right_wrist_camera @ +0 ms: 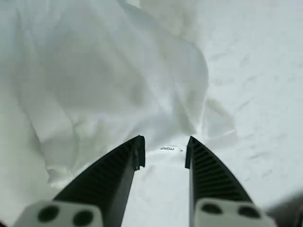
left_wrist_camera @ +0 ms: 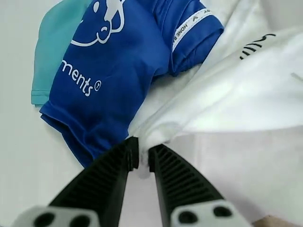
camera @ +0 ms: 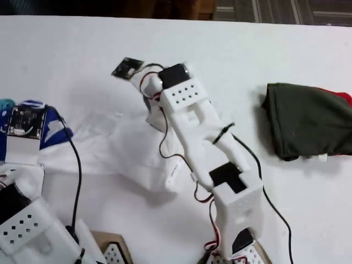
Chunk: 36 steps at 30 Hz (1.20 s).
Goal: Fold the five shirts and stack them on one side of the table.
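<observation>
Fingers [left_wrist_camera: 118, 163] of the left gripper [left_wrist_camera: 143, 158] are pressed almost together on a bunched fold of the white shirt [left_wrist_camera: 246, 94], with a thin ridge of cloth squeezed between their ribbed black inner faces. Just beside that pinch lies the blue shirt [left_wrist_camera: 118, 71], crumpled, with white print. One of its sleeves laps onto the white cloth, and a teal shirt [left_wrist_camera: 47, 52] touches its far side. The right gripper [right_wrist_camera: 163, 151] hangs with its fingers spread apart, holding nothing. Their tips are just above the rumpled edge of the white shirt, where a small label [right_wrist_camera: 166, 149] sits in the gap between them. Seen from the high view, the left arm [camera: 25, 225] stands at the near left corner of the table [camera: 82, 49], with its wrist over the blue shirt at the left edge. The right arm [camera: 203, 132] stretches from the near edge diagonally out over the middle. The white shirt lies spread and wrinkled across the white tabletop between the two arms. One end is gathered toward the left gripper and the other lies under the right wrist. Well apart from all this, at the right side of the table, a dark green shirt [camera: 308, 118] lies folded. It rests on a red shirt [camera: 342, 97], of which a narrow strip shows along the far right corner.
</observation>
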Available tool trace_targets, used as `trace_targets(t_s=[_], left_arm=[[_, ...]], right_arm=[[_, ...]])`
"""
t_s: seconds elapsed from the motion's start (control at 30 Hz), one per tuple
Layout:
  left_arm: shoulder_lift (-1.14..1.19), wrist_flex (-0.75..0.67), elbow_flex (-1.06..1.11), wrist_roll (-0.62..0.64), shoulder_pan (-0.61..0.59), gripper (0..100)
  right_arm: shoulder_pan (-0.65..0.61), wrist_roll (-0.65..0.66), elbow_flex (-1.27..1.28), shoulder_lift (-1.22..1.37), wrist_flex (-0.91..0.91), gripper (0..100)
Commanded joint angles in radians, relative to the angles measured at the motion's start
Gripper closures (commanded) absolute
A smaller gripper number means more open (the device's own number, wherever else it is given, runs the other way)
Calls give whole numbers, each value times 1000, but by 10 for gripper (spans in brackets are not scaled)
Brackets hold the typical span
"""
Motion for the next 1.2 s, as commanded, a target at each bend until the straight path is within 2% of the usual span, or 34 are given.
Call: trace_targets(t_s=[0.0,0.63,0.8,0.97,1.17], left_arm=[[-5,-8,-2,0,-6,974],[-5,-8,-2,0,-6,974],[-5,-8,-2,0,-6,974],[-5,-8,-2,0,-6,974],[-5,-6,-2,0,-8,974]], right_arm=[[25,-143,-44,7,12,850],[16,-169,-160,156,18,852],[24,-169,-160,154,18,988],[25,-169,-170,153,21,974],[27,-163,-311,154,76,974]])
